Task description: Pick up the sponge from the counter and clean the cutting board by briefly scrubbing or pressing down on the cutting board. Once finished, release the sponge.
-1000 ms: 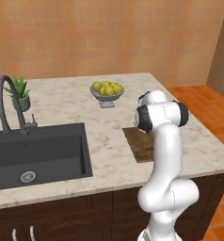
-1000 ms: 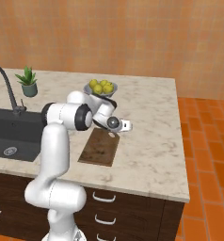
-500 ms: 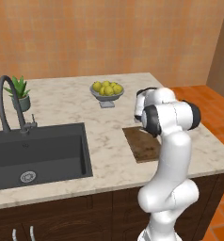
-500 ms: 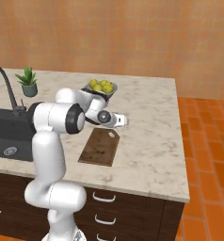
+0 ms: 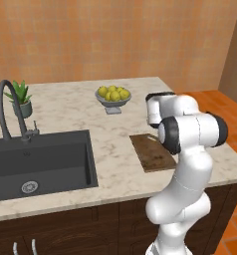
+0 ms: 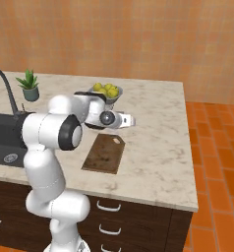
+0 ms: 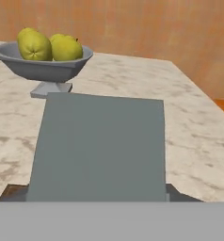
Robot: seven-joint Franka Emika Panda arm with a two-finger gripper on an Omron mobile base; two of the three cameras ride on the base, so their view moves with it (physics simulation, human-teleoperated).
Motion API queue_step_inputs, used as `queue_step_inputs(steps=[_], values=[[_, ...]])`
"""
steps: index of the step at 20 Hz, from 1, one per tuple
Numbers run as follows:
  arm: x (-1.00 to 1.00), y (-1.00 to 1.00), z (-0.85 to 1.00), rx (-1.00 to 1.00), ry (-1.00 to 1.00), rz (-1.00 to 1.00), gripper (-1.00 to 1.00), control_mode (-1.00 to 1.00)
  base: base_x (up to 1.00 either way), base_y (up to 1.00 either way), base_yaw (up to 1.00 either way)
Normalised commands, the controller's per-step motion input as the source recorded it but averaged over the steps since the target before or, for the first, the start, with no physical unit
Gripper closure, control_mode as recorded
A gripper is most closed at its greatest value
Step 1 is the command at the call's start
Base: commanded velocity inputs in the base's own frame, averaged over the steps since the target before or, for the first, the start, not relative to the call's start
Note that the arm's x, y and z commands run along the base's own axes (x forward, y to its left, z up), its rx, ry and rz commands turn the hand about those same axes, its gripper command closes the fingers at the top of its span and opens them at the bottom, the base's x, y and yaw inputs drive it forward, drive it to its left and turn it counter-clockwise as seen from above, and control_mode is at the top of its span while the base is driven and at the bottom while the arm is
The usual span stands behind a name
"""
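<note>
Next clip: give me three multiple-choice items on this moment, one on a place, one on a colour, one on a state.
1. Where does the cutting board lie?
A. In the sink
B. On the counter, right of the sink
C. Leaning on the wall

2. What colour is the fruit in the bowl?
A. Red
B. Purple
C. Yellow-green

3. What state is the sponge in?
A. Held at the gripper's finger tips
B. Lying in the sink
C. Resting in the bowl

Answers:
1 B: the cutting board lies flat on the counter, beside the sink.
2 C: the fruit in the bowl is yellow-green.
3 A: the hand view shows the sponge right at the gripper.
</note>
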Motion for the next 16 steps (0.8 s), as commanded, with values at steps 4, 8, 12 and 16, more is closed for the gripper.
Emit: queue_step_inputs(steps=[4, 8, 12, 16], values=[[0.0, -0.12, 1.0, 0.0, 0.23, 0.0, 1.0, -1.0, 0.0, 0.0, 0.0], [0.0, -0.15, 1.0, 0.0, 0.23, 0.0, 1.0, -1.0, 0.0, 0.0, 0.0], [0.0, -0.29, 1.0, 0.02, 0.2, 0.0, 1.0, -1.0, 0.0, 0.0, 0.0], [0.0, -0.36, 1.0, 0.04, 0.3, 0.0, 1.0, -1.0, 0.0, 0.0, 0.0]])
